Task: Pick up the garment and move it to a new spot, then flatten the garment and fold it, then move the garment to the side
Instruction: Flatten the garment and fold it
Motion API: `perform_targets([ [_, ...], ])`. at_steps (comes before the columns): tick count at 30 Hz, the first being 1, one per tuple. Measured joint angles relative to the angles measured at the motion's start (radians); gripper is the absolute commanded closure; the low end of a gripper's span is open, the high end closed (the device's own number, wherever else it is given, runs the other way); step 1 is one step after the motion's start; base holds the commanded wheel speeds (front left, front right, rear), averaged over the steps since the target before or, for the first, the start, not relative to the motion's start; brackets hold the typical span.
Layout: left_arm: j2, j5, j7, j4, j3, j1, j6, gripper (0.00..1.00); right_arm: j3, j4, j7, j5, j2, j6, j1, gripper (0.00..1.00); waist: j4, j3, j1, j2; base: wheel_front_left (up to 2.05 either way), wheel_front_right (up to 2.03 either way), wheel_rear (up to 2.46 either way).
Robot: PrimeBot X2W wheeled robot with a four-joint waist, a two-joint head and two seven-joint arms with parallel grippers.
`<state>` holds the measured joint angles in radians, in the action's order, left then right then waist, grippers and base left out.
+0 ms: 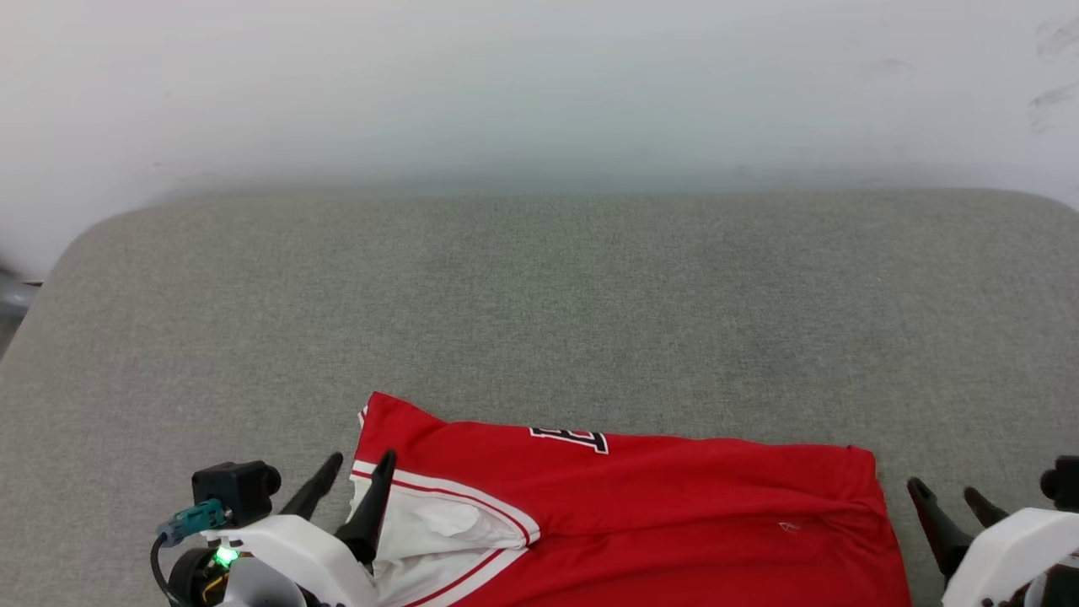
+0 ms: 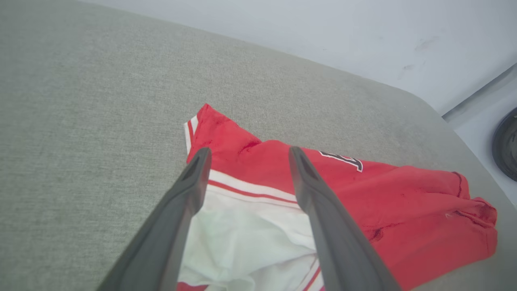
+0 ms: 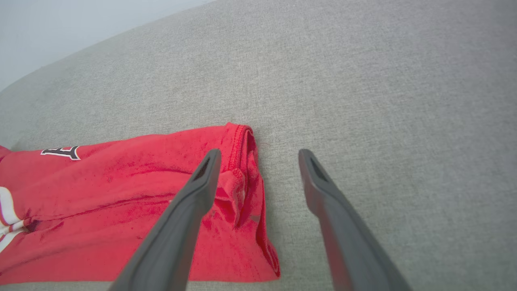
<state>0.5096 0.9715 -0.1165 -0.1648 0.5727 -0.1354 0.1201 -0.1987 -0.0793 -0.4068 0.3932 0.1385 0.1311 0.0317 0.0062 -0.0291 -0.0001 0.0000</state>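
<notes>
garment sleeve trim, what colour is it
The trim is white with a thin red stripe, bordering the white sleeve; the left wrist view shows it best.

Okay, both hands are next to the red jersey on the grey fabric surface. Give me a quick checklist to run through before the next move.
1. Left hand open, gripping nothing: ok.
2. Right hand open, gripping nothing: ok.
3. Red jersey resting on the grey fabric surface: ok.
4. Jersey lying flat: not ok; the white sleeve is rumpled and the hem at the right end is bunched.
5. Room beyond the jersey to move it: ok, bare fabric there.
6. Jersey's near edge: cannot tell, the head view's bottom cuts it off.
</notes>
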Motion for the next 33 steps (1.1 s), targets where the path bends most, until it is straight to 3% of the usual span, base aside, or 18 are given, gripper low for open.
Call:
perform_targets([
  [6,0.002,-0.089,-0.092,0.073,-0.016,0.001,0.08,0.0,-0.061,0.016,-0.14,-0.015,0.032,0.0,0.012,0.0,0.014,0.025,0.0,0.0,0.0,0.0,0.0],
  [13,0.011,-0.188,-0.128,0.177,-0.027,0.006,0.143,0.0,-0.048,0.014,-0.295,-0.007,0.07,0.0,-0.004,0.0,0.047,-0.002,0.0001,0.0,0.0,0.0,0.0],
  [27,-0.02,-0.291,-0.142,0.266,-0.033,-0.053,0.159,0.0,0.005,-0.087,-0.455,0.033,0.056,0.0,-0.054,0.0,0.133,-0.127,0.0002,0.0,0.0,0.0,0.0],
  [28,-0.02,-0.297,-0.142,0.268,-0.034,-0.053,0.158,0.0,0.002,-0.09,-0.467,0.042,0.056,-0.001,-0.055,0.51,0.135,-0.129,0.0002,0.0,0.0,0.0,0.0],
  [29,-0.02,-0.3,-0.142,0.268,-0.034,-0.053,0.158,0.0,0.001,-0.09,-0.473,0.048,0.056,-0.001,-0.057,0.94,0.136,-0.13,0.0002,0.0,0.0,0.0,0.0],
  [30,-0.018,-0.303,-0.142,0.268,-0.035,-0.053,0.157,0.0,-0.001,-0.091,-0.475,0.055,0.055,-0.001,-0.059,1.0,0.136,-0.129,0.0002,0.0,0.0,0.0,0.0],
  [33,-0.014,-0.309,-0.142,0.266,-0.036,-0.051,0.156,0.0,0.01,-0.094,-0.484,0.07,0.051,0.0,-0.072,1.0,0.131,-0.119,0.0002,0.0,0.0,0.0,0.0],
])
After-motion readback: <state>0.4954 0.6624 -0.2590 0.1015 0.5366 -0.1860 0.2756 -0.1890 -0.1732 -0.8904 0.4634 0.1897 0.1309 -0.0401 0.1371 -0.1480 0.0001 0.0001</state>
